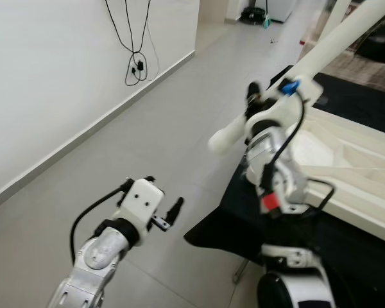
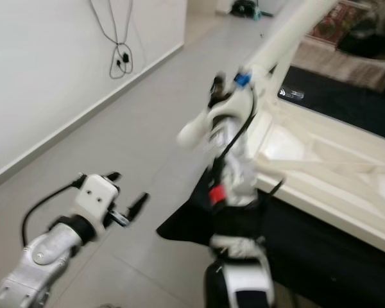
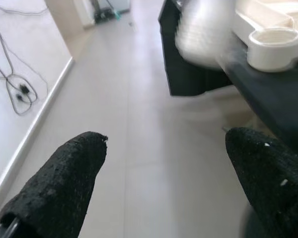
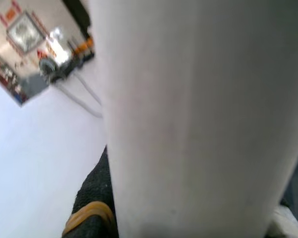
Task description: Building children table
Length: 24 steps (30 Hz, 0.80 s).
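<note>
Risk: the table leg [image 1: 321, 51], a long white cylinder, is carried high and slanted, with its rounded end [image 1: 223, 140] jutting out over the floor [image 1: 147, 141] and its far length reaching up beyond the frame. Judged from this, a swing of the arm could knock the leg against the upturned tabletop [image 1: 353, 173] or skew it before it meets a socket. The round corner socket [image 3: 274, 42] sits at the tabletop's edge, apart from the leg's end; a tilted approach would likely jam or miss it. The head views are blurred, so fine alignment cannot be confirmed.

Right pincer [image 1: 255, 102]: closed around the leg partway along its length, with one black finger [image 4: 97, 191] pressed against the white surface in the wrist view.

Left pincer [image 1: 170, 215]: high over the floor, clear of the tabletop, fingers [image 3: 59, 186] spread wide and holding nothing.

The tabletop lies underside up on a black cloth [image 1: 231, 224].
</note>
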{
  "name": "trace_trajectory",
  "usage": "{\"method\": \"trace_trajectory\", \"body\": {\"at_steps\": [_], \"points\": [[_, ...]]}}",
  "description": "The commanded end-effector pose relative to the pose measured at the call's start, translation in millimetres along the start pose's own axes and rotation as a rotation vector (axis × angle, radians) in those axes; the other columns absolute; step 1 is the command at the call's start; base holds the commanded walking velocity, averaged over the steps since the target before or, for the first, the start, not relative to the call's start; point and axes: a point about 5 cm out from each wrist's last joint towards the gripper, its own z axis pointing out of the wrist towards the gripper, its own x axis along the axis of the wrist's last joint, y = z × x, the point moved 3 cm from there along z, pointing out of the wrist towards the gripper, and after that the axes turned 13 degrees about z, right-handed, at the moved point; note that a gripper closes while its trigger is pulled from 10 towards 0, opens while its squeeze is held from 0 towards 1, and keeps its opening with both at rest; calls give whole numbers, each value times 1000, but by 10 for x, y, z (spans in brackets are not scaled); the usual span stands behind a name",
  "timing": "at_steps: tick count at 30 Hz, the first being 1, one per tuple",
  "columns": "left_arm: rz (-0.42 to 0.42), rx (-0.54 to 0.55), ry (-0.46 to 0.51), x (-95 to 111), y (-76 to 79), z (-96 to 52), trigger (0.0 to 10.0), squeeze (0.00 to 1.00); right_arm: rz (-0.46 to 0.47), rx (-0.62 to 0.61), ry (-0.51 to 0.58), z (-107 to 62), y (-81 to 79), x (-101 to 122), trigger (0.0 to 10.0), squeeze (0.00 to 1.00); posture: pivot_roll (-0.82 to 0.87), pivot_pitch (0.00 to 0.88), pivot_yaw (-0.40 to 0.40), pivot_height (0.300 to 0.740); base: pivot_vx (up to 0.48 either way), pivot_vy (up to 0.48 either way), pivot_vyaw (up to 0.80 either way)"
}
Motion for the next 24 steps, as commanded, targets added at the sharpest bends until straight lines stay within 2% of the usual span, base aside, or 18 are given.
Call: {"method": "trace_trajectory", "body": {"at_steps": [1,2,3,5,8,9,16,18,24], "points": [[7,-7,-9,-50,-7,49,10000,0,21,54,5,-49,-102,32,10000,0,125,50,-76,740,0,0,0],[15,-11,2,-39,-33,115,10000,0,28,75,-9,-76,-117,7,10000,0,123,47,-77,740,0,0,0],[15,-11,2,-39,-33,115,10000,0,28,75,-9,-76,-117,7,10000,0,123,47,-77,740,0,0,0],[23,-41,19,-26,-24,245,10000,0,47,105,-36,-116,-141,-30,10000,0,125,46,-83,740,0,0,0],[16,-59,29,-18,-10,311,10000,0,52,120,-51,-139,-156,-54,10000,0,118,47,-75,740,0,0,0],[-11,-125,40,-12,77,418,10000,0,51,141,-71,-173,-181,-85,10000,0,114,46,-74,740,0,0,0],[-29,-184,52,-13,178,494,10000,0,59,162,-90,-204,-213,-109,10000,0,113,48,-76,740,0,0,0],[-34,-215,63,-16,237,562,10000,0,50,202,-111,-252,-282,-149,10000,0,112,48,-78,740,0,0,0],[-12,-220,67,-36,244,597,10000,0,64,225,-129,-277,-325,-174,10000,0,111,48,-76,740,0,0,0]]}}
